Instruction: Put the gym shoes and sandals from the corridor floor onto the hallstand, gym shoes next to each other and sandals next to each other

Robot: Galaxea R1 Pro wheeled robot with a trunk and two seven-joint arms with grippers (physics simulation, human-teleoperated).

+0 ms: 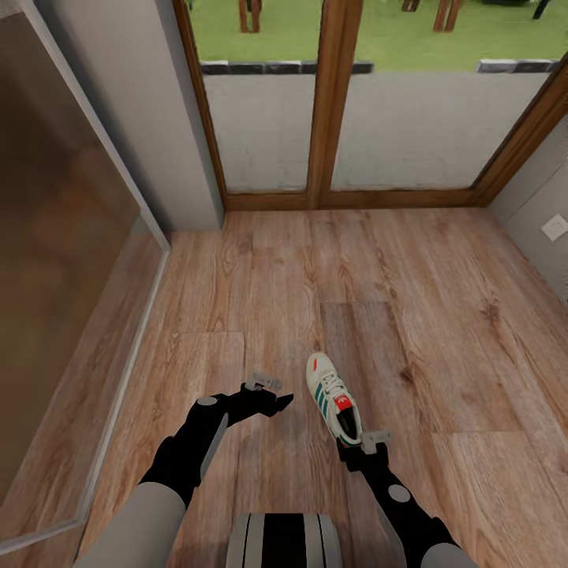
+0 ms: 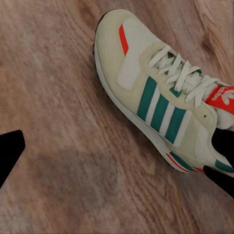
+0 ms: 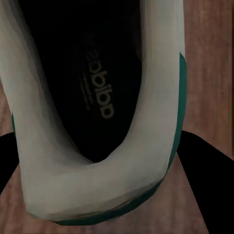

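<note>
Wood-plank corridor floor [image 1: 260, 300] runs toward glass doors [image 1: 347, 95]. Nearest, the right gripper [image 1: 356, 446] pinches the heel of one gym shoe [image 1: 333, 396]; the left gripper [image 1: 272, 397] hovers beside it, jaws spread.

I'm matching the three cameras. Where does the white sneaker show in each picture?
Head view: sneaker low, just right of centre, heel at the right gripper.
Left wrist view: upper right, side stripes facing the camera.
Right wrist view: heel opening, close up.
Shared landmark: the wood floor.
</note>
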